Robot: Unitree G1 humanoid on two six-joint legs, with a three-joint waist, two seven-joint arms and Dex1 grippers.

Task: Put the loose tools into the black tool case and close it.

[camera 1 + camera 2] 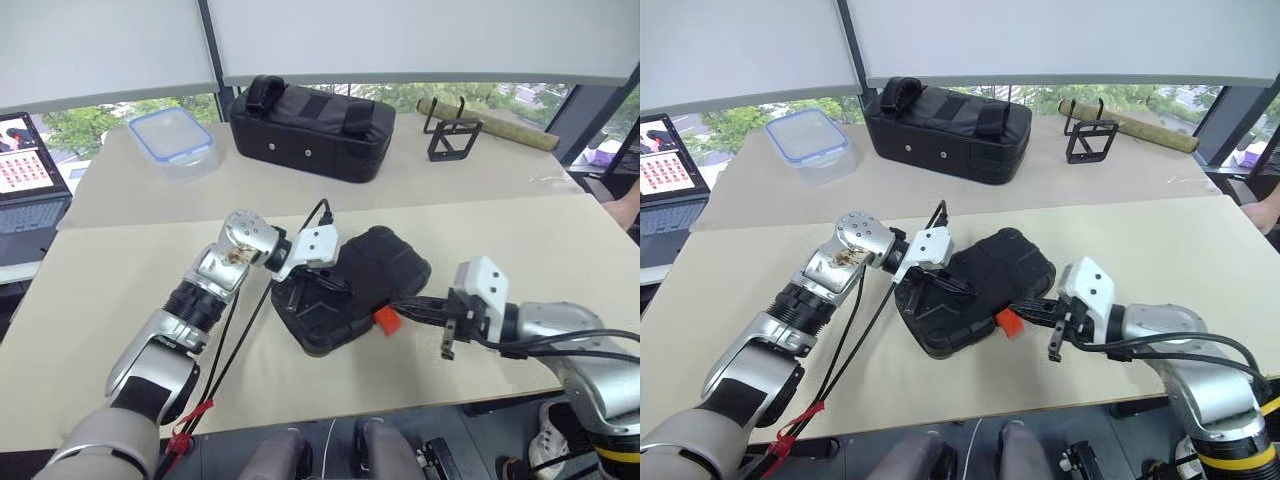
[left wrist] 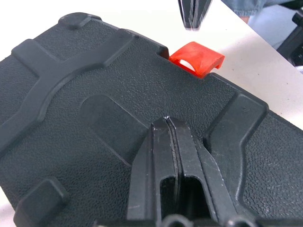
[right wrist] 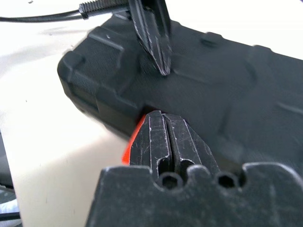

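The black tool case (image 1: pixel 362 272) lies shut near the table's front edge, ribbed shell up, with its orange latch (image 1: pixel 386 319) on the side facing my right arm. My left gripper (image 1: pixel 332 284) is shut, and its tips (image 2: pixel 168 122) rest on the lid. From the right, my right gripper (image 1: pixel 400 309) is shut with its tips (image 3: pixel 161 117) right at the latch (image 3: pixel 128 150). The case's lid (image 2: pixel 94 85) is closed flat. The loose tools are out of view.
A larger black fabric bag (image 1: pixel 310 120) stands at the back, with a clear blue-rimmed box (image 1: pixel 172 140) to its left. A black wire stand (image 1: pixel 452 135) and a rolled bundle (image 1: pixel 495 127) are at the back right. A laptop (image 1: pixel 25 185) sits far left.
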